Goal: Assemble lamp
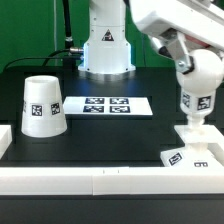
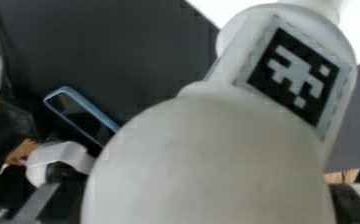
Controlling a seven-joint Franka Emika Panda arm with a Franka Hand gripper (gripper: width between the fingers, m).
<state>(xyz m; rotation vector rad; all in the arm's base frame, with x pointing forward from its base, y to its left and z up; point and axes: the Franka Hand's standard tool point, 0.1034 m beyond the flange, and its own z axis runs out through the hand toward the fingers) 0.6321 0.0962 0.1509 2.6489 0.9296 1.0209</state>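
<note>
My gripper (image 1: 193, 88) is shut on the white bulb (image 1: 195, 103) and holds it upright, neck down, at the exterior view's right. The neck's lower end is just over the flat square base (image 1: 188, 157), on or close above its raised middle; I cannot tell if they touch. In the wrist view the bulb (image 2: 212, 140) fills the picture, with its tagged neck pointing away from the camera. The dark fingers (image 2: 351, 200) only show at its sides. The tapered shade (image 1: 42, 105) stands mouth down at the exterior view's left.
The marker board (image 1: 108, 105) lies flat in the middle of the black table, between the shade and the base. A white rim (image 1: 100, 181) runs along the table's front edge. The arm's white pedestal (image 1: 106, 50) stands at the back.
</note>
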